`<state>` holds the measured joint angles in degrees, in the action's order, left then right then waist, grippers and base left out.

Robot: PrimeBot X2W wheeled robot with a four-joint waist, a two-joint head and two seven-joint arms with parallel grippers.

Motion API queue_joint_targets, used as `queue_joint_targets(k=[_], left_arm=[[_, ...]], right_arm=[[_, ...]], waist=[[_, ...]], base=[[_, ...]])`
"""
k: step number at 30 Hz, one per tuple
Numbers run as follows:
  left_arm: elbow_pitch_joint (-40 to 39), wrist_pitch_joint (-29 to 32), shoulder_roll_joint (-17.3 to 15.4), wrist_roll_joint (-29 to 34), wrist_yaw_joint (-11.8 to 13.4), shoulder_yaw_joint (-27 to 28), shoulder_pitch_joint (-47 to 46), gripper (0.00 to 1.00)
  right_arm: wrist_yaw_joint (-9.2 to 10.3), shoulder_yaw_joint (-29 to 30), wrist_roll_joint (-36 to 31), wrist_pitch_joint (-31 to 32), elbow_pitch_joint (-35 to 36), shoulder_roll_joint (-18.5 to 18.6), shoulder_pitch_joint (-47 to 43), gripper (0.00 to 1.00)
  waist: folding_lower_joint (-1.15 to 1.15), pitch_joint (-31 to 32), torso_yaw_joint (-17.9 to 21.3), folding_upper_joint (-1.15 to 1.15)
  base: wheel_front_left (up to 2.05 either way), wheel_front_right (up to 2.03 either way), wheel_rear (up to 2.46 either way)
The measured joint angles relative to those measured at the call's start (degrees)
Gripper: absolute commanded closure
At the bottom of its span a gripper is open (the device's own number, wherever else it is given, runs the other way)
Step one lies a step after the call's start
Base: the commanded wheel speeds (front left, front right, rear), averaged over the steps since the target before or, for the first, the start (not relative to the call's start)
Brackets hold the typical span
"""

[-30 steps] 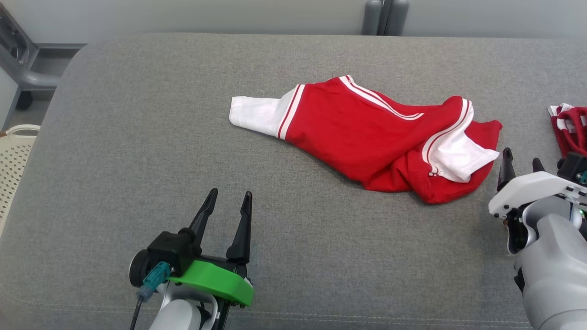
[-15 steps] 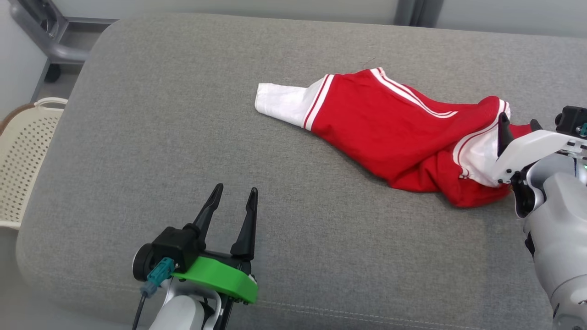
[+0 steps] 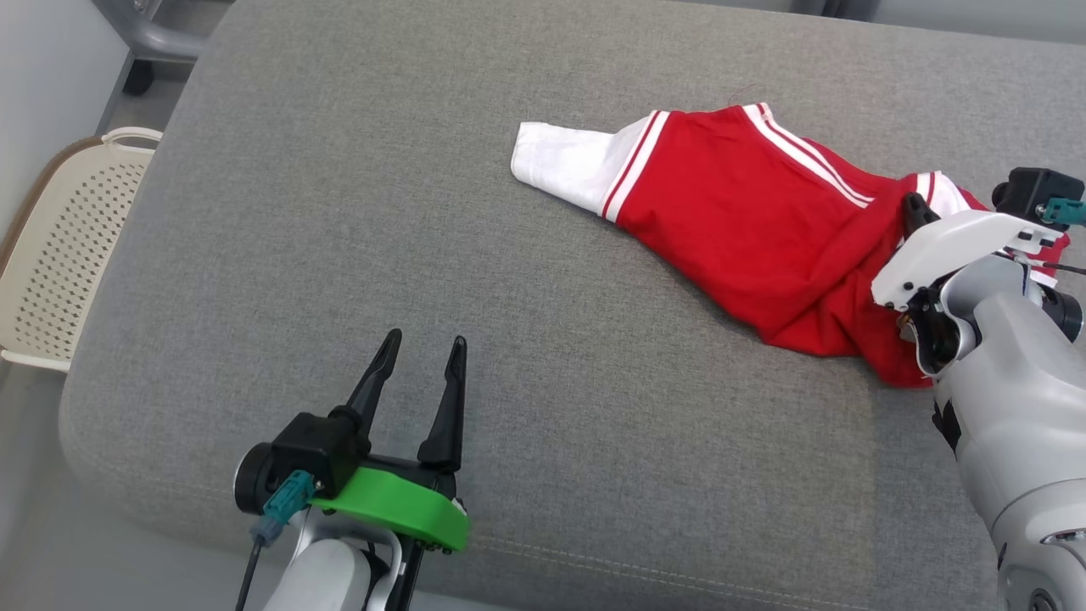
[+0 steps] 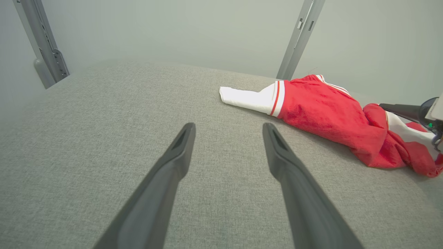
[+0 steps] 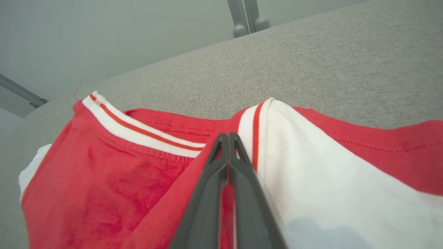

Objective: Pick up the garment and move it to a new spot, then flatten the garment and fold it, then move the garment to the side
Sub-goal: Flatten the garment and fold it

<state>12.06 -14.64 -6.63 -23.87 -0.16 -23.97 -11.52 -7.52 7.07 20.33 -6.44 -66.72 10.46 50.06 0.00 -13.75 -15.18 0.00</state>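
- Head view: garment (image 3: 764, 229), red and white, lies crumpled on the grey cushion (image 3: 339, 212) toward 2 o'clock. Left gripper (image 3: 424, 344) at 7 o'clock, fingers apart, holding nothing.
- Left wrist view: garment (image 4: 318, 110) at 2 o'clock, well apart from the spread fingers.
- Right wrist view: right gripper (image 5: 228, 135) fingers pressed together, pinching a red garment fold, 6 o'clock.
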Motion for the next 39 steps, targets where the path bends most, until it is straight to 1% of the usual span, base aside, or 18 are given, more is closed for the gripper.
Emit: queue_joint_targets(k=[4, 14, 17, 19, 23, 29, 32, 35, 36, 37, 39], left_arm=[[-0.27, -0.04, -0.27, 0.23, 0.18, 0.18, -0.01, 0.00], [-0.55, -0.05, -0.79, 0.30, 0.67, 0.09, -0.01, 0.00], [-0.57, -0.07, -1.03, 0.29, 0.74, 0.12, 0.00, 0.00], [-0.60, -0.07, -1.19, 0.26, 0.75, 0.16, 0.02, 0.00], [-0.79, -0.07, -1.43, 0.12, 1.03, 0.27, 0.04, 0.00], [-0.98, -0.07, -1.63, -0.22, 1.26, 0.37, 0.06, 0.00], [-1.21, -0.09, -1.65, -0.27, 1.46, 0.56, 0.05, 0.00], [-1.46, -0.12, -1.69, -0.35, 1.74, 0.93, 0.03, 0.00], [-1.54, -0.12, -1.72, -0.54, 1.76, 1.10, 0.03, 0.00], [-1.66, -0.13, -1.75, -0.78, 1.93, 1.52, 0.03, 0.00], [-1.80, -0.13, -1.80, -0.89, 2.20, 1.97, 0.03, 0.00]], right_arm=[[0.01, -2.76, 2.07, -0.26, 1.78, -0.25, -0.02, 1.00], [0.02, -10.20, 5.16, -1.31, 5.84, 1.18, -0.49, 1.00], [0.02, -13.34, 6.48, -2.00, 8.57, 0.80, -0.98, 1.00], [0.02, -15.83, 7.34, -2.26, 10.89, -0.09, -1.86, 1.00], [0.02, -22.38, 8.73, -2.65, 16.63, -2.47, -3.94, 1.00], [0.03, -35.41, 12.37, -0.83, 24.60, -6.41, -9.44, 1.00], [0.03, -41.50, 14.84, 0.18, 26.66, -7.36, -11.60, 1.00], [0.03, -46.46, 15.92, 0.46, 26.62, -7.50, -12.37, 1.00], [0.04, -48.31, 17.04, 0.46, 26.89, -7.45, -12.40, 1.00], [0.04, -52.33, 20.06, 0.47, 28.04, -7.49, -12.49, 1.00], [0.03, -56.03, 22.01, 0.27, 28.72, -7.66, -12.39, 1.00]], waist=[[0.00, 0.11, 1.05, 0.00], [0.00, 0.16, 3.17, 0.00], [0.00, 0.38, 3.52, 0.00], [0.00, 0.61, 3.73, 0.00], [0.00, 1.02, 3.96, 0.00], [0.00, 1.30, 3.73, 0.00], [0.00, 1.27, 3.39, 0.00], [0.00, 1.16, 3.00, 0.00], [0.00, 1.11, 2.86, 0.00], [0.00, 1.02, 2.54, 0.00], [0.00, 0.99, 2.24, 0.00]], base=[[0.00, 0.00, 0.00], [0.00, 0.00, 0.00], [0.00, 0.00, 0.00], [0.00, 0.00, 0.00], [0.00, 0.00, 0.00], [0.00, 0.00, 0.00], [0.00, 0.00, 0.00], [0.00, 0.00, 0.00], [0.00, 0.00, 0.00], [0.00, 0.00, 0.00], [0.00, 0.00, 0.00]])
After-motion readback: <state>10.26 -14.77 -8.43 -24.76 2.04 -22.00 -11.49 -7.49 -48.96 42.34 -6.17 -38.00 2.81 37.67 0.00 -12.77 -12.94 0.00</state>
